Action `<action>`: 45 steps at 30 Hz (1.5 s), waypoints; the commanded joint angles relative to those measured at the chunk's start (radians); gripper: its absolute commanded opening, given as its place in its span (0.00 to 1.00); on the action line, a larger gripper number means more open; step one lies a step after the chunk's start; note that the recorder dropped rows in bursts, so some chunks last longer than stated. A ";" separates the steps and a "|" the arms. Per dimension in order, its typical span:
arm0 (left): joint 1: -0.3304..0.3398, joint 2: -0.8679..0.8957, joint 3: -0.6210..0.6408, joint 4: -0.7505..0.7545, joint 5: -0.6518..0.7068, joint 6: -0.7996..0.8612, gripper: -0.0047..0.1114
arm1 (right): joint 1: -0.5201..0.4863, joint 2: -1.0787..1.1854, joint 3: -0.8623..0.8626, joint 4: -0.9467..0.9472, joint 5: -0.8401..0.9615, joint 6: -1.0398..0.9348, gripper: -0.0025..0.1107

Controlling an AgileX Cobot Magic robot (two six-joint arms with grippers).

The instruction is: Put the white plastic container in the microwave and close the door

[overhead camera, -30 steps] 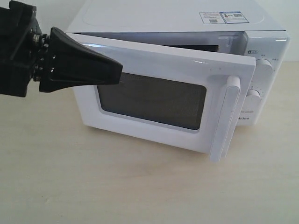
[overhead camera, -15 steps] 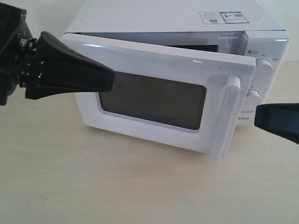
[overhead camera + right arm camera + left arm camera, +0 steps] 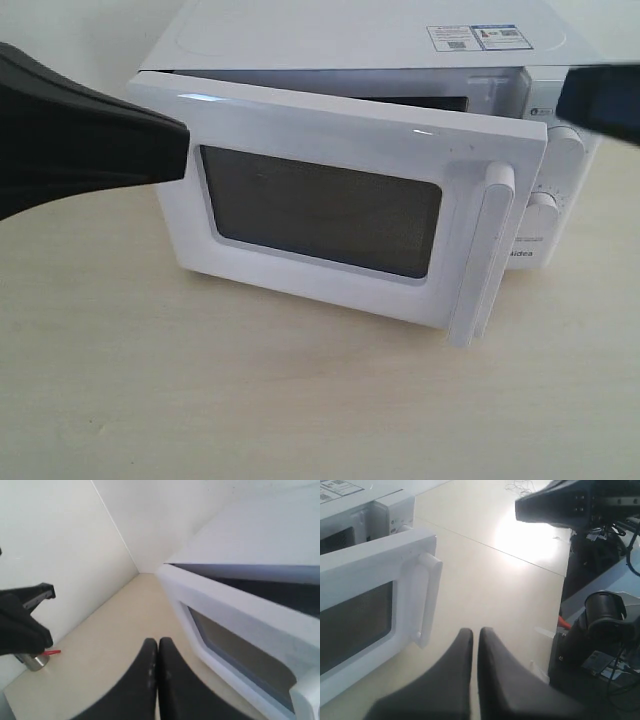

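The white microwave (image 3: 350,40) stands on the tan table with its door (image 3: 330,130) ajar, hinged at the left, its long handle (image 3: 480,255) toward the front. A dark gap shows above the door. The white plastic container is out of view. My left gripper (image 3: 178,150) hovers just left of the door's hinge side, shut and empty; the left wrist view shows its tips (image 3: 475,630) together above the table near the handle (image 3: 427,600). My right gripper (image 3: 565,100) hangs by the microwave's upper right corner, shut and empty (image 3: 158,641).
Two round dials (image 3: 545,210) sit on the microwave's right panel. A white wall stands behind it. Dark equipment and cables (image 3: 600,630) lie beyond the table's edge. A small metal cylinder with a red part (image 3: 35,661) stands near the left arm (image 3: 20,625).
My left gripper has drawn back to the left, off the door's face. My right gripper came in at the lower right, then rose to the upper right. The door has not moved.
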 commanded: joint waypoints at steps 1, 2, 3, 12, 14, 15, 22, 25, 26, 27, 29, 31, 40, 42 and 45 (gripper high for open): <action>-0.005 -0.015 0.005 -0.004 -0.002 -0.009 0.08 | 0.002 0.057 -0.131 -0.080 0.003 0.089 0.02; -0.005 -0.014 0.005 -0.004 -0.009 -0.009 0.08 | 0.002 0.066 -0.145 -0.092 0.008 0.103 0.02; -0.005 -0.014 0.005 -0.004 -0.016 -0.009 0.08 | 0.002 0.066 -0.154 -0.100 0.019 0.107 0.02; -0.005 -0.014 0.005 -0.004 -0.023 -0.009 0.08 | 0.002 0.074 -0.148 -0.120 0.032 0.126 0.02; -0.005 -0.014 0.005 -0.008 -0.022 -0.009 0.08 | 0.002 0.074 -0.148 -0.151 -0.020 0.126 0.02; -0.005 -0.014 0.005 -0.011 -0.022 -0.009 0.08 | 0.002 0.074 -0.148 -0.176 -0.052 0.142 0.02; -0.005 -0.014 0.005 -0.013 -0.020 -0.009 0.08 | 0.002 0.074 -0.148 -0.264 -0.251 0.252 0.02; -0.005 -0.014 0.005 -0.013 -0.020 -0.009 0.08 | 0.002 0.074 -0.148 -0.264 -0.212 0.273 0.02; -0.005 -0.014 0.005 -0.013 -0.020 -0.009 0.08 | 0.002 0.074 -0.148 -0.264 -0.212 0.273 0.02; -0.005 -0.014 0.005 -0.013 -0.020 -0.009 0.08 | 0.002 0.074 -0.148 -0.258 -0.210 0.273 0.02; -0.005 -0.014 0.005 -0.013 -0.022 -0.009 0.08 | 0.002 0.074 -0.148 -0.258 -0.205 0.273 0.02; -0.005 -0.014 0.005 -0.013 -0.022 -0.009 0.08 | 0.002 0.074 -0.148 -0.251 -0.196 0.274 0.02; -0.005 -0.014 0.005 -0.013 -0.029 -0.007 0.08 | 0.002 0.074 -0.148 -0.309 -0.156 0.270 0.02; -0.005 -0.014 0.005 -0.013 -0.029 -0.007 0.08 | 0.002 0.074 -0.148 -0.295 -0.152 0.270 0.02; -0.005 -0.014 0.005 -0.013 -0.029 -0.007 0.08 | 0.002 0.074 -0.148 -0.292 -0.137 0.270 0.02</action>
